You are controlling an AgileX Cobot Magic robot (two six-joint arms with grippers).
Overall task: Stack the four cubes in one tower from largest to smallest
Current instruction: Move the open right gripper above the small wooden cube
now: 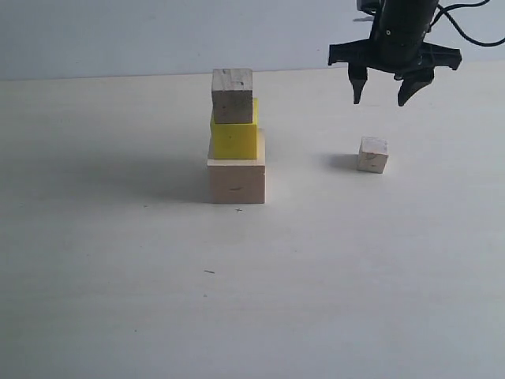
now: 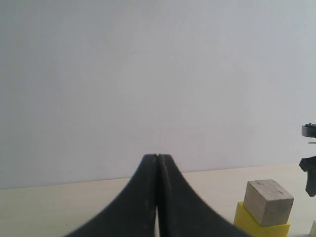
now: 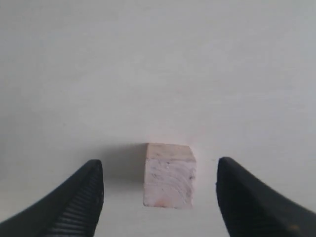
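Three tiers are done: the tower [image 1: 236, 150] stands mid-surface [image 1: 118, 276], nearer the far edge. The tiniest cube [image 1: 372, 155] waits apart toward the right edge, apparently beneath my right claw [image 1: 381, 101], whose jaws are wide and empty. My left claw [image 2: 157, 158] is pinched closed.

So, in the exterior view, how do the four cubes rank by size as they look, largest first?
1. base cube
2. yellow cube
3. knotty cube, only slightly smaller than the yellow one
4. loose cube, standing apart from the stack
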